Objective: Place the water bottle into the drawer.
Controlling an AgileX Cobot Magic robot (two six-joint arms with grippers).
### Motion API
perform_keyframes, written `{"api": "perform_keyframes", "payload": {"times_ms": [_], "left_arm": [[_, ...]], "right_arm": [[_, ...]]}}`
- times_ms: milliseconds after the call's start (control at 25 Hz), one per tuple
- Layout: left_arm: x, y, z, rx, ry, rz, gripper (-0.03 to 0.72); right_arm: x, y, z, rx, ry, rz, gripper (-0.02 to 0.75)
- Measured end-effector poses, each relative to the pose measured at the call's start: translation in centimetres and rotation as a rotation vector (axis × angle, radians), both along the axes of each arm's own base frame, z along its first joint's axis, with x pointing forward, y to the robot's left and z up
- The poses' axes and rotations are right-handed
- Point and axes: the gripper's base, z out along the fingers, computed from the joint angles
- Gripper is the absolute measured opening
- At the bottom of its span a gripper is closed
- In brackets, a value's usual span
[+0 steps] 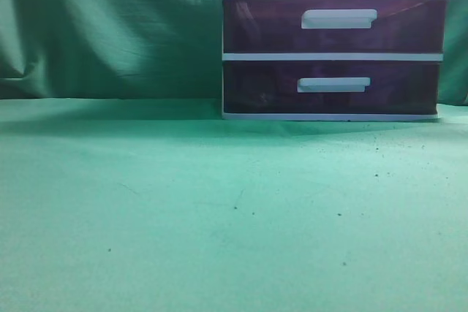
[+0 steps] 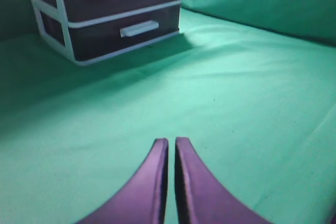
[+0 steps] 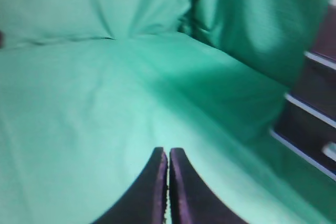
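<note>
Nearest to us in the left wrist view, our left gripper point(image 2: 171, 141) hangs over the green cloth point(image 2: 236, 103) with its jaws pressed almost together and nothing between them. Beyond it, up and to the left, we see the drawer unit point(image 2: 105, 14), dark fronts framed in white, with every drawer front we can see closed. From the exterior view it stands at the right rear of the cloth. Our right gripper point(image 3: 168, 151) is likewise closed to a sliver and empty, the unit just at its right edge. We cannot find the water bottle in any view.
</note>
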Motion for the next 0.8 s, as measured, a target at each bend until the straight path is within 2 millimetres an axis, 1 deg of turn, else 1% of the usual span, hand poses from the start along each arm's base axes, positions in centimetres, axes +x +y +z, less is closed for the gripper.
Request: {"api": "perform_keyframes", "payload": {"times_ms": [200,680,800], "left_arm": [[-0.01,0.01,-0.21,0.012,0.015,0.001,0.0],[-0.01,0.01,-0.21,0.012,0.015,0.001,0.0],[-0.01,0.01,-0.21,0.012,0.015,0.001,0.0]], "right_arm": [[0.83,-0.81,-0.31,0.036,0.025,-0.135,0.0],[0.69,-0.66,-0.34,0.061,0.055,-0.118,0.0],[1.11,-1.09,0.13,0.157,0.103,-0.195,0.0]]}}
